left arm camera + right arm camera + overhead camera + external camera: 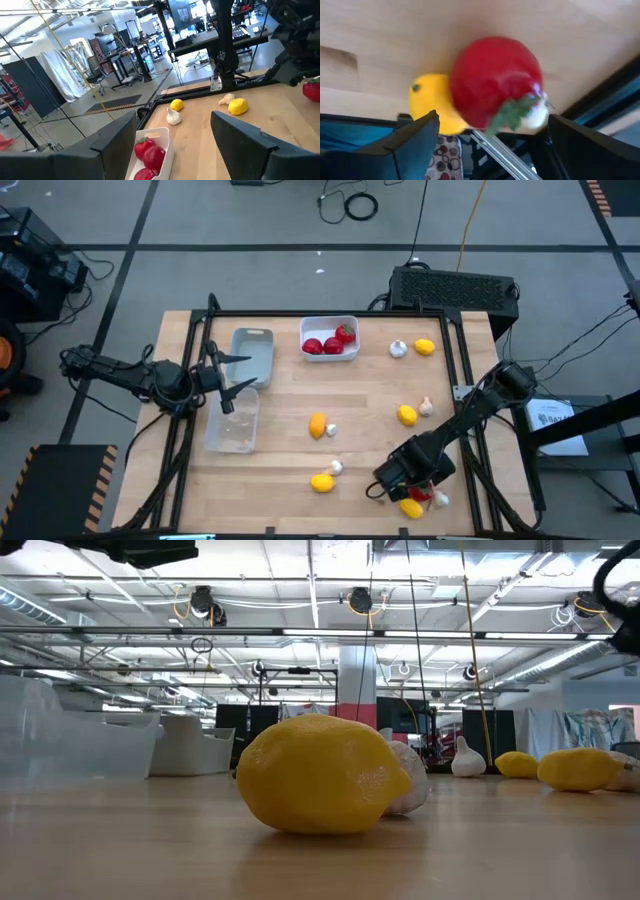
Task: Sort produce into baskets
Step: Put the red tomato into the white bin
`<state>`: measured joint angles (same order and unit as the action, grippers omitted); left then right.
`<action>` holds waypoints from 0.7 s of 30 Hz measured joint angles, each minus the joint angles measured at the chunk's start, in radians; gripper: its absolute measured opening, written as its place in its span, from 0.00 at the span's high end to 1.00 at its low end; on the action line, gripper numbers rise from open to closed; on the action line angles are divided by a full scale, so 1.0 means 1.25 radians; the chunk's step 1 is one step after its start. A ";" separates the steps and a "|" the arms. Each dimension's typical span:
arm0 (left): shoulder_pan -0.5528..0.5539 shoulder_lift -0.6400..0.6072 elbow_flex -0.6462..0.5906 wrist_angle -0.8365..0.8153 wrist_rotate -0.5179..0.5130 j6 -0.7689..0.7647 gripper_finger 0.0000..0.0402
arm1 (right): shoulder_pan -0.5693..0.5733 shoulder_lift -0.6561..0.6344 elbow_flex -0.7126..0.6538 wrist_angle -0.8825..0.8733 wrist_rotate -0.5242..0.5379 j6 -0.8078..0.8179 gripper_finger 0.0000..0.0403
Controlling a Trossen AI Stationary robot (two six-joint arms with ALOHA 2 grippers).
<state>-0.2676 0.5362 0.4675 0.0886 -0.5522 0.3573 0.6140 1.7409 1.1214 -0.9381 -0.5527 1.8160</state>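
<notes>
My right gripper (416,486) is open near the table's near right corner, tipped down over a red fruit with a green top (495,82). Its fingers stand on either side of the fruit and apart from it. A yellow lemon (427,102) and a garlic bulb (440,500) lie against that fruit on the table. My left gripper (238,372) is open and empty above the gap between the grey basket (252,352) and the clear basket (233,422). The white basket (330,330) holds three red fruits (328,343).
Lemons (425,347) (407,415) (322,482), an orange one (318,425) and garlic bulbs (397,349) (426,406) (336,467) lie loose on the table. A black box with a grille (455,288) stands behind the far right edge.
</notes>
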 joint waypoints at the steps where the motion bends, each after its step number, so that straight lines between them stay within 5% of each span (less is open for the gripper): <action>1: 0.000 0.000 0.000 0.000 0.000 0.000 0.34 | 0.000 0.000 -0.007 0.012 0.001 0.000 0.11; 21: 0.000 0.016 0.000 0.009 0.000 -0.002 0.34 | -0.002 0.000 -0.097 0.131 0.006 -0.017 0.12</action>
<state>-0.2676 0.5566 0.4675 0.1003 -0.5522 0.3550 0.6117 1.7405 1.0000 -0.7742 -0.5457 1.7947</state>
